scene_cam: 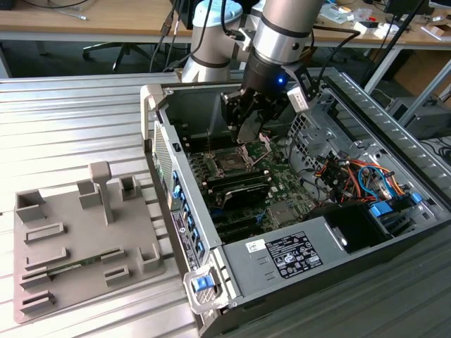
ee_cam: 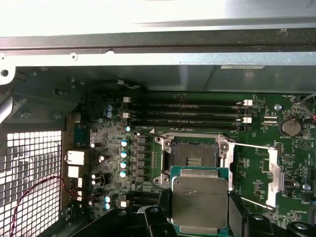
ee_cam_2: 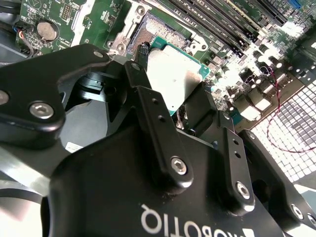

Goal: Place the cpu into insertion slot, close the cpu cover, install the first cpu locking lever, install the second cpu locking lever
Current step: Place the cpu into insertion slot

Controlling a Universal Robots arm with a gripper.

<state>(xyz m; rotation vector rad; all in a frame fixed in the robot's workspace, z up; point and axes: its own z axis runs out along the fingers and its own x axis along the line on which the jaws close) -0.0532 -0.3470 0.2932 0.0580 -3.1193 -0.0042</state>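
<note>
Fingers (ee_cam_2: 150, 106) clamp the cpu (ee_cam: 200, 202) by opposite edges, metal top facing up, just short of the bare insertion slot (ee_cam: 192, 155). The cpu cover (ee_cam: 274, 175) lies swung aside, presumably leaving it free for seating.

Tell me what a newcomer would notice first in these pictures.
The black gripper reaches down into the open computer case in the middle of the exterior view. It holds the silvery cpu close over the empty insertion slot on the green motherboard, with the cpu cover swung open beside it.
</note>
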